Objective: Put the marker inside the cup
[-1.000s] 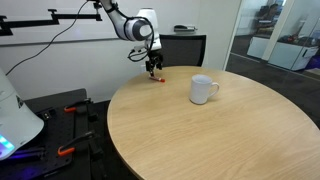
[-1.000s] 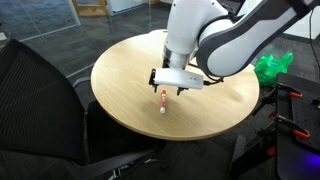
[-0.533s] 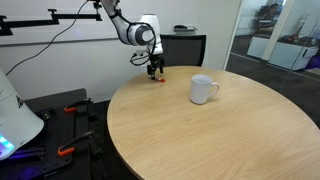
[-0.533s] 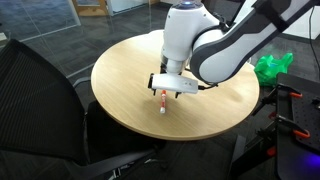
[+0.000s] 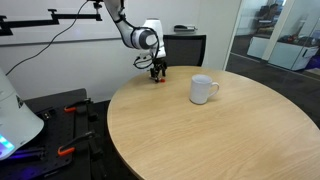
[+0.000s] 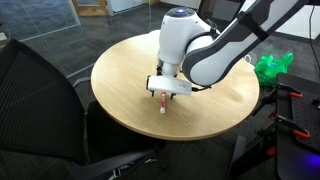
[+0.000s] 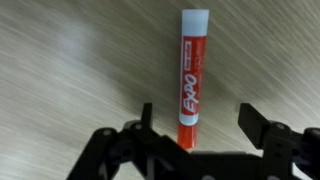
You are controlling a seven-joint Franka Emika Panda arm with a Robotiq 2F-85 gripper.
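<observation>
Wrist view: marker (image 7: 192,80) lies flat on desk (image 7: 70,60).
Claw (image 7: 195,120): spread wide, straddling marker, not touching it.
Cup (image 5: 203,89): upright, well right of marker.

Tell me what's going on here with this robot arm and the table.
A robot arm is going for a red marker lying flat on a round wooden table. Its tool is open, with a finger on each side of the marker, not closed on it. A white cup stands upright elsewhere on the table, apart from the marker, so the marker is not in it yet.
</observation>
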